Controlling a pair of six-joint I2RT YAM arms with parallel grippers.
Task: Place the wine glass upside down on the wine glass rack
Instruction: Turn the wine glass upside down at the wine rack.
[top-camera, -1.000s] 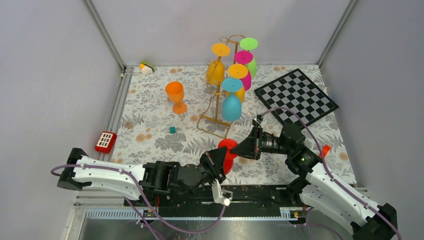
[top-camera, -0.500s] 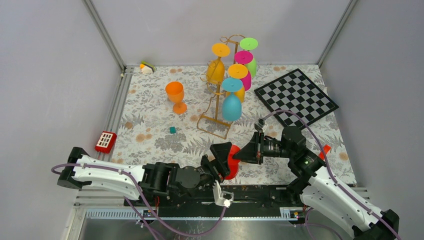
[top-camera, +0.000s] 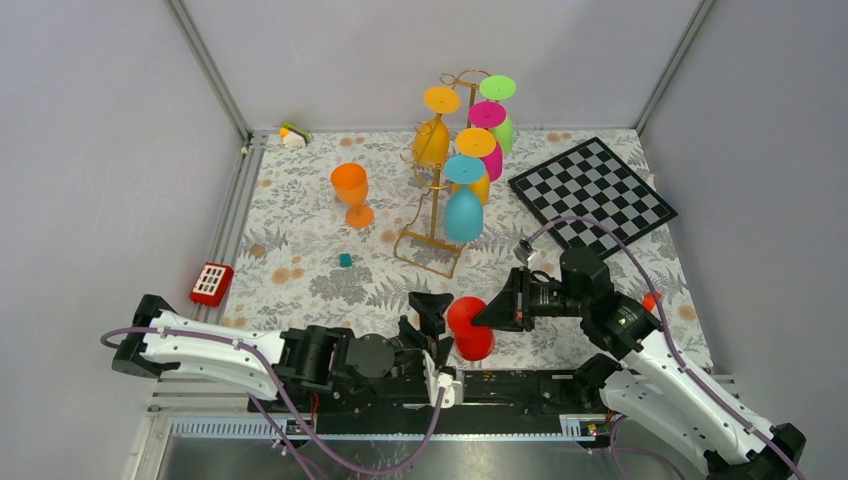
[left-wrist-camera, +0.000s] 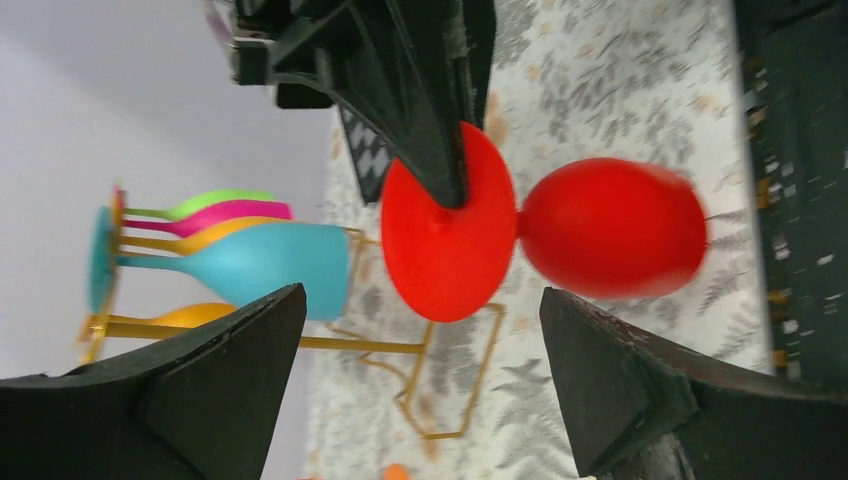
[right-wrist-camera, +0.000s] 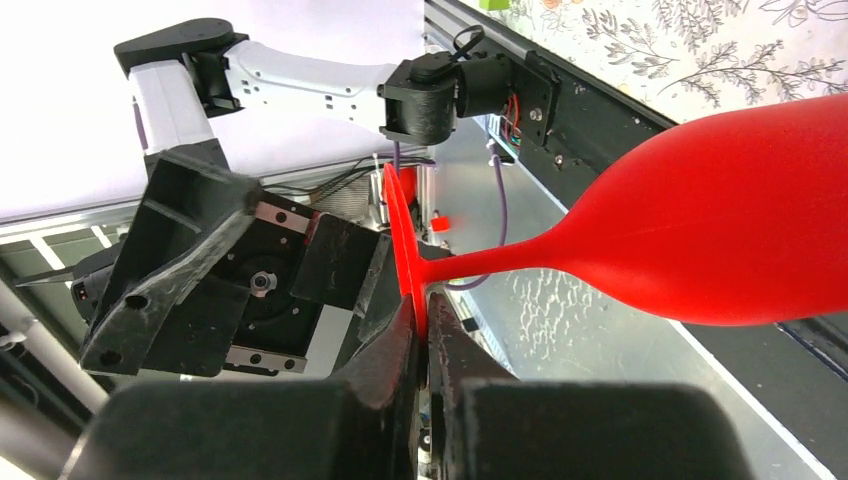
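A red wine glass (top-camera: 469, 328) hangs over the table's near edge, between my two arms. My right gripper (top-camera: 484, 317) is shut on the rim of its round foot; in the right wrist view the fingers (right-wrist-camera: 420, 322) pinch the thin foot disc and the bowl (right-wrist-camera: 720, 240) points away to the right. My left gripper (top-camera: 436, 326) stands open just left of the glass, touching nothing. In its wrist view the foot (left-wrist-camera: 450, 240) and bowl (left-wrist-camera: 610, 240) lie beyond the spread fingers (left-wrist-camera: 210, 390). The gold wine glass rack (top-camera: 434, 205) stands mid-table with several coloured glasses hanging upside down.
An orange glass (top-camera: 350, 190) stands upright left of the rack. A chessboard (top-camera: 592, 192) lies at the right back. A red box (top-camera: 211, 283) sits at the left edge, a small teal cube (top-camera: 345, 259) near the middle, a small object (top-camera: 293, 134) in the back left corner.
My left gripper has opened, let go of the red glass and drawn back a little. The right gripper keeps the glass by its foot and has shifted slightly toward the near edge.
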